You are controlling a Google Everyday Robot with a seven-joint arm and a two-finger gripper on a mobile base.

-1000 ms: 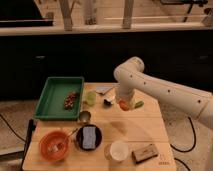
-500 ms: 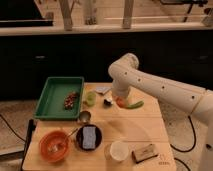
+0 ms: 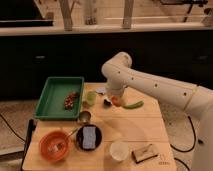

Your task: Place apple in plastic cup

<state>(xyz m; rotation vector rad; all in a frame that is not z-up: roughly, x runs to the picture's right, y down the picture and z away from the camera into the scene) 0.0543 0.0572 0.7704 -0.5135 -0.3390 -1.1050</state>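
Note:
The apple [image 3: 117, 102], small and orange-red, sits between the tips of my gripper [image 3: 113, 101], which points down from the white arm and is shut on it, well above the wooden table [image 3: 135, 130]. The plastic cup [image 3: 90, 98], translucent light green, stands upright a short way to the left of the gripper, beside the green tray. The arm's wrist hides the top of the apple.
A long green pepper [image 3: 133, 105] lies just right of the apple. A green tray [image 3: 52, 100] with brown food sits at the left. In front are a metal cup [image 3: 84, 117], an orange bowl [image 3: 54, 143], a black bowl with a blue sponge [image 3: 89, 137], a white cup [image 3: 119, 150] and a brown bar [image 3: 145, 153].
The gripper has carried the apple to the left, away from the green pepper and closer to the plastic cup. Nothing else on the table moved.

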